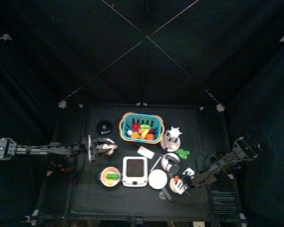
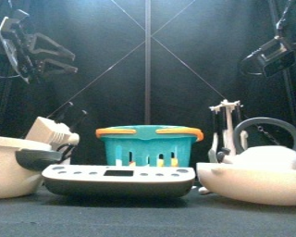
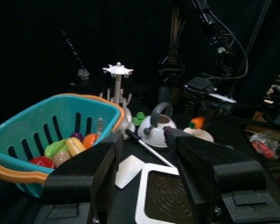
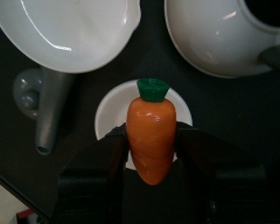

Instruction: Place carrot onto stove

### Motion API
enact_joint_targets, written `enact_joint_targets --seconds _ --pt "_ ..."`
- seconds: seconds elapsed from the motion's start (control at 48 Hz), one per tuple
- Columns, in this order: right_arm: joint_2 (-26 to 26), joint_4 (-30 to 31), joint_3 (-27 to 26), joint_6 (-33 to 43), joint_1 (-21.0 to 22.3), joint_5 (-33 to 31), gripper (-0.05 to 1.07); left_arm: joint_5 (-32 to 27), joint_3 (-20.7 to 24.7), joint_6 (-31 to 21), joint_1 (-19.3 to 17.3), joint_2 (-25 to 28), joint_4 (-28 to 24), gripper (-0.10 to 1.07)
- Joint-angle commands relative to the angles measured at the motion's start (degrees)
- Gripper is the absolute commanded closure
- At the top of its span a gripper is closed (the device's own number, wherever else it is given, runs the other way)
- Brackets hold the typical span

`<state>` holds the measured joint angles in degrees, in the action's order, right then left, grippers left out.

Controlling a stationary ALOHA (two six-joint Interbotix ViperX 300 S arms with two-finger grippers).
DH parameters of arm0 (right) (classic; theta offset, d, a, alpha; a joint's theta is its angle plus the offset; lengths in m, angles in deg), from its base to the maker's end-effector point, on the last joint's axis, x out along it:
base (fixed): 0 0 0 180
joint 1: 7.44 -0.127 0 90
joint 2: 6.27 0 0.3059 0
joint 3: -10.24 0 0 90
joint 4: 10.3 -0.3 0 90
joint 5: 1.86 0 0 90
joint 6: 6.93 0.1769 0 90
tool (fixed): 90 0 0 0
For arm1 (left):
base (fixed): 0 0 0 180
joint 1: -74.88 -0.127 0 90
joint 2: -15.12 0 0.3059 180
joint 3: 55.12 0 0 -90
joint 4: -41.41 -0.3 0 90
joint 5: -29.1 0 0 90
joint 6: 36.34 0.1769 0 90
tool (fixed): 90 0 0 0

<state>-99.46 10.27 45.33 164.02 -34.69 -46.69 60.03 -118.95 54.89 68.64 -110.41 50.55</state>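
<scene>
My right gripper (image 4: 154,157) holds the carrot (image 4: 152,131), an orange toy with a green top, its body clamped between my two black jaws and its green end pointing away from the wrist. Under it I see a small round white dish (image 4: 113,109), and beyond that a large white pan (image 4: 73,35) and a white kettle (image 4: 236,39), with the pan's grey handle sticking out over the dark desk (image 4: 14,52). From above, my right arm (image 1: 216,168) reaches in from the right side of the desk, near the small white dishes at its front right. The stove (image 1: 135,171), a white rounded block with a dark burner mark, sits at the front middle of the desk, well apart from the carrot; in the front view it lies low and wide just ahead of the teal basket (image 2: 147,146). My left gripper (image 3: 140,179) hangs off to the left of the stove with its jaws spread and nothing between them, the basket of bright toy foods (image 3: 66,147) just beside it.
</scene>
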Motion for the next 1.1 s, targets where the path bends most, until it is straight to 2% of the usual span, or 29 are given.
enact_joint_targets --seconds 0.0,0.083,0.146,0.229,0.312,0.417,0.5,0.646,0.792,0.854,1.083 --pt "-1.4 1.1 -2.2 0.1 1.9 0.9 0.58 0.4 1.1 0.1 -0.3 0.3 0.0 0.16" --pt "0.2 2.2 -4.7 1.1 8.1 7.8 0.58 0.3 1.7 0.1 -0.2 0.3 0.0 0.16" --pt "3.0 2.7 -7.2 1.1 12.7 15.5 0.58 0.3 1.6 0.2 -0.4 0.3 -0.1 0.16" --pt "10.7 3.3 -11.5 1.1 17.1 25.8 0.58 -0.1 1.7 0.3 -1.7 0.3 -1.8 0.16" --pt "18.6 6.0 -18.3 0.7 20.0 31.3 0.58 -1.7 2.5 0.3 -2.5 0.3 -3.2 0.16" --pt "25.1 8.7 -24.6 1.1 22.3 31.6 0.58 -3.1 2.5 0.2 -2.6 0.3 -3.2 0.16" --pt "28.0 6.6 -25.5 1.1 23.8 31.6 0.57 -3.4 2.1 0.1 -2.5 0.3 -3.1 0.16" --pt "28.4 4.3 -25.3 1.1 24.7 31.6 0.55 -3.5 1.7 0.1 -2.5 0.3 -2.9 0.16" --pt "28.7 3.7 -25.1 1.1 24.7 31.5 0.31 -3.4 1.7 0.0 -2.4 0.2 -2.9 0.16" --pt "28.7 3.7 -25.0 1.1 24.7 30.8 0.26 -3.4 1.7 0.0 -2.4 0.2 -2.9 0.15" --pt "27.7 3.9 -25.6 1.0 24.3 28.6 0.24 -4.2 1.7 0.0 -2.4 0.2 -2.9 0.16"
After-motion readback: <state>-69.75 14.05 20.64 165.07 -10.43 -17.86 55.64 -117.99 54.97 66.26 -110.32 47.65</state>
